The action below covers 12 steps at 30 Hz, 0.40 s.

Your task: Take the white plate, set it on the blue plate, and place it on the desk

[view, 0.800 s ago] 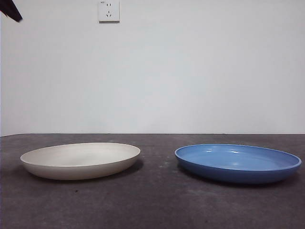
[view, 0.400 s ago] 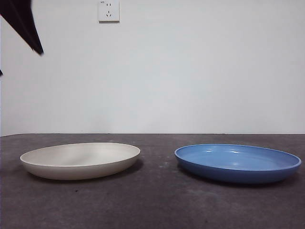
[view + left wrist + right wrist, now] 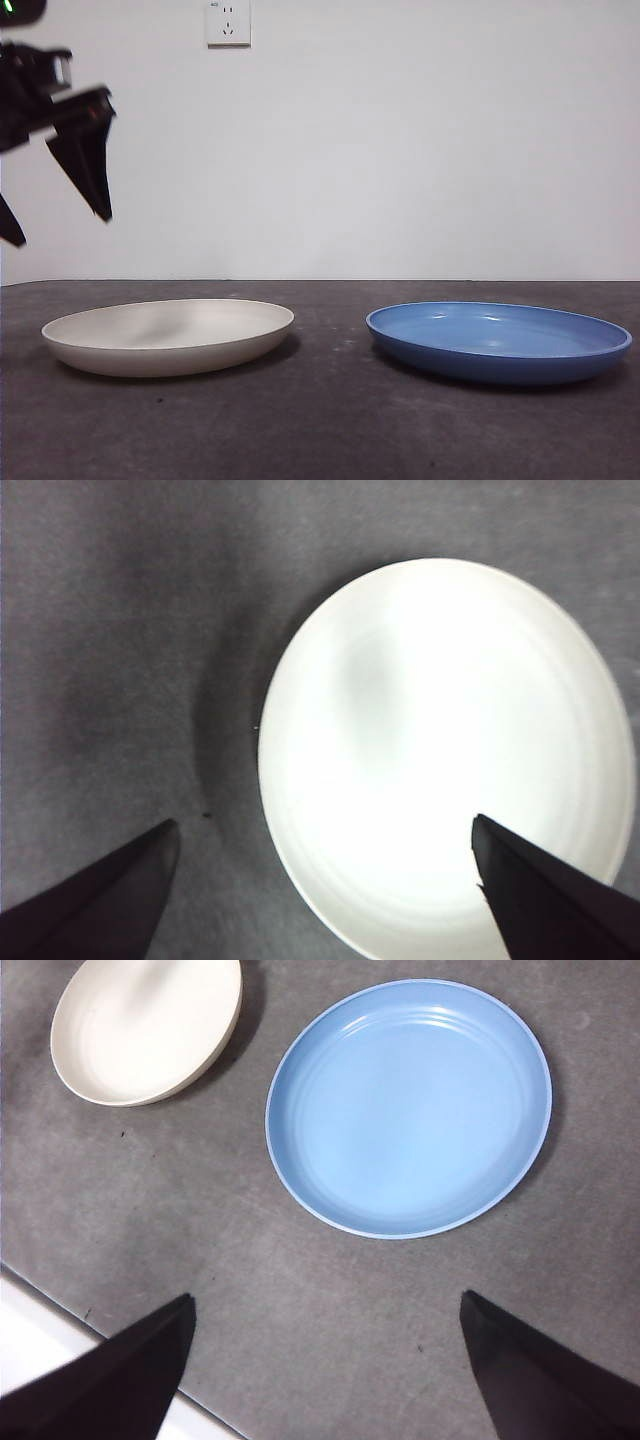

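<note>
The white plate (image 3: 168, 335) is lying flat on the desk (image 3: 330, 430), well apart from the blue plate (image 3: 498, 342), with bare tabletop between the two. We are judging the white plate to be rigid, light and breakable if dropped; its matte finish is likely offering more friction than the glossy blue plate would. Being shallow with a low curved rim, it is giving the jaws only the rim to pinch, one jaw inside and one outside, so we are recommending a hold at the edge farthest from the blue plate, where the arm is already positioned. The left gripper (image 3: 55, 215) is hanging above and beyond that outer edge of the white plate, touching nothing. In the left wrist view its jaws are standing wide apart and empty, one over the plate's interior (image 3: 440, 760) and one over bare desk, straddling the rim. The right gripper (image 3: 325, 1370) is waiting high above the desk near the blue plate (image 3: 408, 1105), jaws spread wide and holding nothing.
</note>
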Available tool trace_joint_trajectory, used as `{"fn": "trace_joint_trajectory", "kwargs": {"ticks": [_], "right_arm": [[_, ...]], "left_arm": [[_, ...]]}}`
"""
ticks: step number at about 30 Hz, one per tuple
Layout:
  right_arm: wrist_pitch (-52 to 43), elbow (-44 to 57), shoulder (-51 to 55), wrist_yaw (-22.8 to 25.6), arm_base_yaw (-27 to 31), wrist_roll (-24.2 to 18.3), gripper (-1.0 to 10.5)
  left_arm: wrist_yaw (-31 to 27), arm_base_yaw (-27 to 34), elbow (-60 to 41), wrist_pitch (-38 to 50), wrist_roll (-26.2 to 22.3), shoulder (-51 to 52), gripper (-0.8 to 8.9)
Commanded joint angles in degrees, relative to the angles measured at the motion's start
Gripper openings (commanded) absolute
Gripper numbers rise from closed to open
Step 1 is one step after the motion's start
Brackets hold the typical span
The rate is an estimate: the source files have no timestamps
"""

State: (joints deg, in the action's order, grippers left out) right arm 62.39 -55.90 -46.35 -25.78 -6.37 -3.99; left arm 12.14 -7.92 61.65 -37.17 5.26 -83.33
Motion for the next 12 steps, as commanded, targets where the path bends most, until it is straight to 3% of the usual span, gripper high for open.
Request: {"fn": "trace_joint_trajectory", "kwargs": {"ticks": [1, 12], "right_arm": [[-0.2, -1.1, -0.4, -0.1, -0.2, 0.6, 4.2], [-0.7, -1.1, -0.4, -0.1, -0.2, 0.6, 4.2]], "left_arm": [[-0.1, -0.2, 1.2, 1.4, -0.5, -3.5, 4.64], [-0.1, -0.4, 1.2, 6.1, -0.5, -11.6, 4.63]]}}
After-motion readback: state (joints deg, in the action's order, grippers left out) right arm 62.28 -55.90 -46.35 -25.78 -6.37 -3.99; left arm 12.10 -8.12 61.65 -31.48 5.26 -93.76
